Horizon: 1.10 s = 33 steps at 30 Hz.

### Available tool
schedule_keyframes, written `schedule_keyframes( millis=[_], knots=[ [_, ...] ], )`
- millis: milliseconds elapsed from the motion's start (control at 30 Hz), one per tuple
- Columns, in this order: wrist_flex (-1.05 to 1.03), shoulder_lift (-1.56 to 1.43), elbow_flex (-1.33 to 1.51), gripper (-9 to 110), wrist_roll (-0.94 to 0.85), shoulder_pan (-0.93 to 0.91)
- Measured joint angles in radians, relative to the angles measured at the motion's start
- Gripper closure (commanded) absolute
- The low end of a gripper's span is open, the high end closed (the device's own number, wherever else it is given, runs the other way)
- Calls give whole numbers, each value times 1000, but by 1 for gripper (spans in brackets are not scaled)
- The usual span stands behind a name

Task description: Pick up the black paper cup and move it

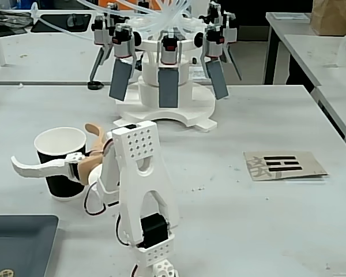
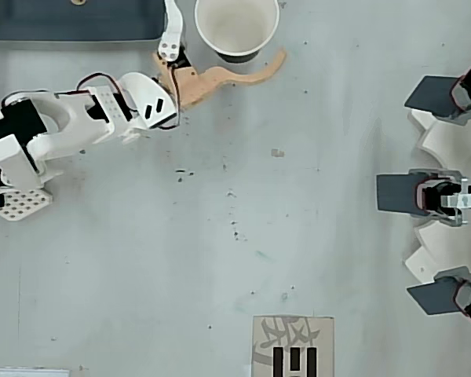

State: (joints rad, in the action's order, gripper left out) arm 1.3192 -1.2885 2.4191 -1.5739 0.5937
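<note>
- We see the cup point(image 2: 236, 28) standing upright on the grey bench point(image 2: 298, 220), at about twelve o'clock in the overhead view, right at the top edge of the picture.
- In the fixed view the cup point(image 1: 59, 164) sits at about nine o'clock, left of the white arm point(image 1: 139, 190).
- The arm point(image 2: 78, 118) reaches from nine o'clock in the overhead view toward the cup, so that the tool point(image 2: 224, 35) can straddle it.
- The tool is spread wide: its tan finger point(image 2: 235, 75) curves past the cup's right side in the fixed view, its white finger point(image 2: 171, 31) lies on the other side.
- We judge the fingers are placed either side of the cup to close on its wall; whether either touches the cup, we cannot tell.
- The cup's long axis runs vertically. Its open white mouth points straight up, its narrower black base rests on the bench.
- Upright standing suits a side grasp, we judge, since the tapered wall faces the fingers.
- A printed card point(image 2: 292, 345) lies at six o'clock in the overhead view, well apart from the cup.
</note>
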Motion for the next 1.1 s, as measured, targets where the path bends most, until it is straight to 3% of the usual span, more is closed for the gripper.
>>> schedule_keyframes(
  millis=[567, 1100],
  knots=[
    [-9, 95, -83, 52, 14, 40],
    [-9, 141, -106, 68, 29, 41]
  ],
)
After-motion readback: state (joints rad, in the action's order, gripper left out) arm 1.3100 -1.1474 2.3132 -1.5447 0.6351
